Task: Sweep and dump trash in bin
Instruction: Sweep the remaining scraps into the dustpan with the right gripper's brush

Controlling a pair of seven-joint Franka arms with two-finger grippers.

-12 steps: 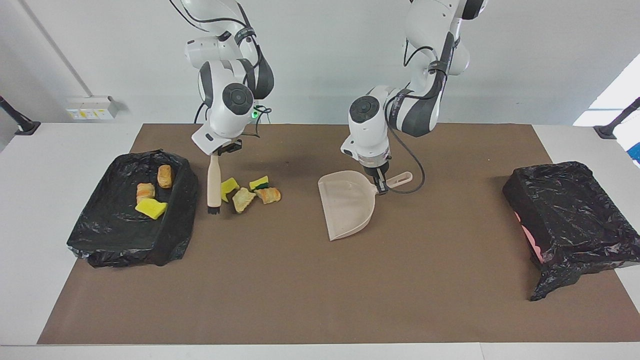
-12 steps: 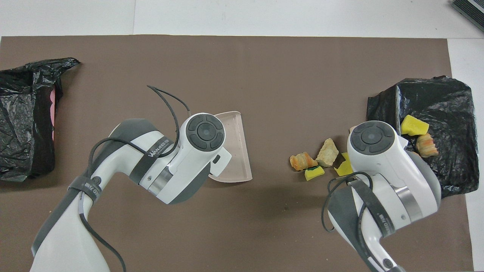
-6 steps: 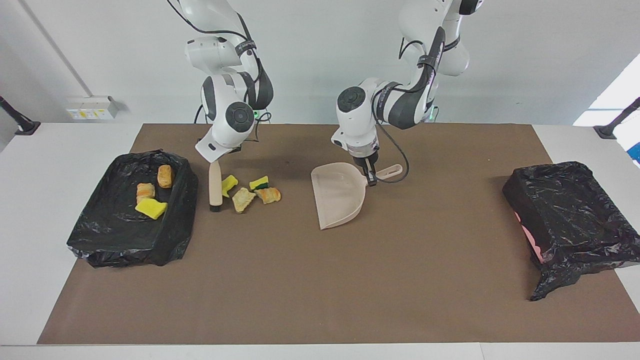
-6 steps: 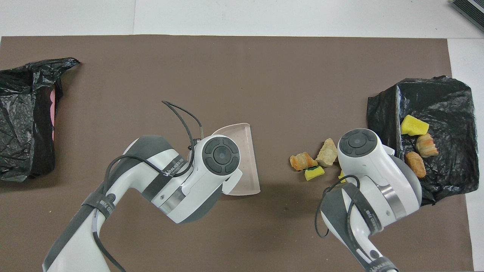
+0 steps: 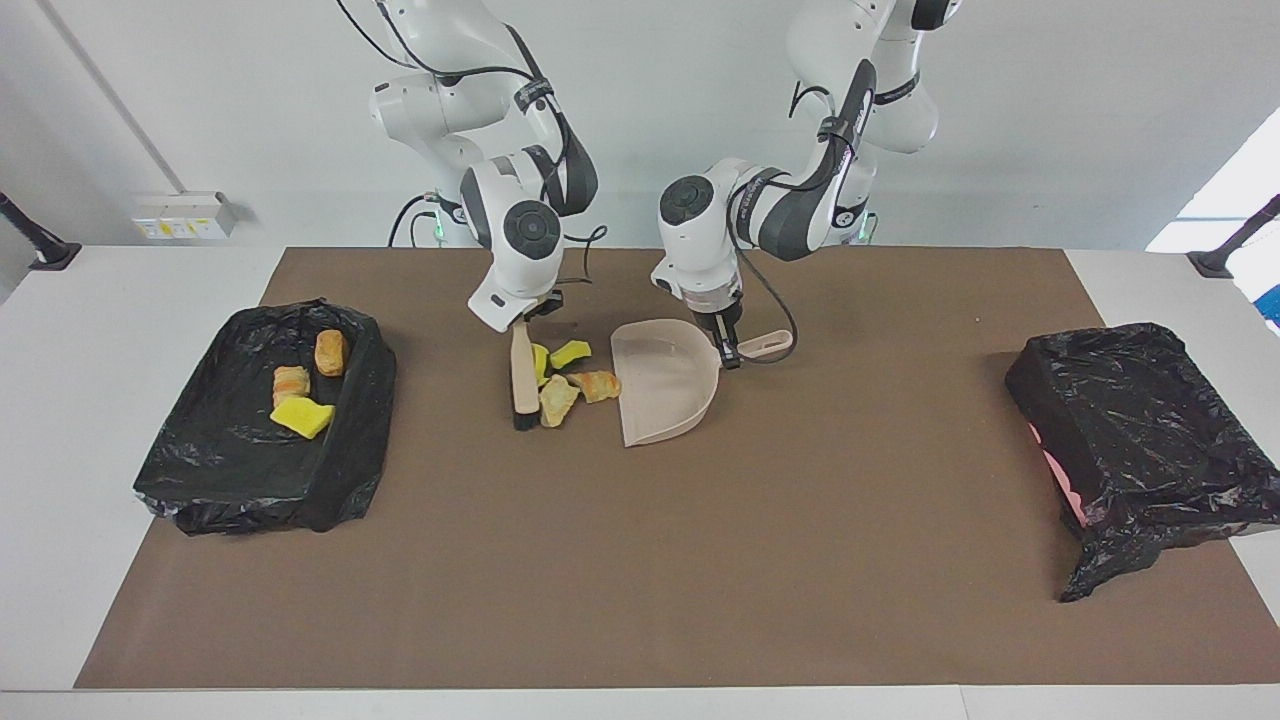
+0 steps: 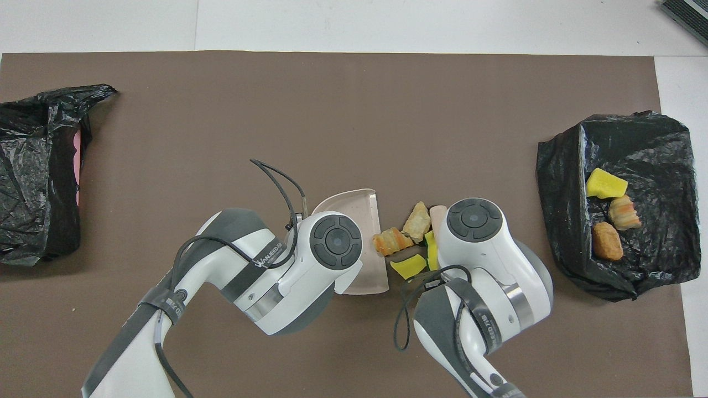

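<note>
Low at the right of the facing view sits a crumpled black bag-lined bin (image 5: 1140, 440), nothing showing in it. At mid-left, a black bag-lined tray (image 5: 250, 470) holds three scraps (image 5: 300, 392): a yellow sponge piece and two tan-orange chunks. Near centre, four more yellow and tan scraps (image 5: 565, 378) lie between a beige black-bristled brush (image 5: 521, 378), clamped in the right gripper (image 5: 527, 318), and a beige plastic dustpan (image 5: 665, 390), its handle pinched by the left gripper (image 5: 729, 350).
</note>
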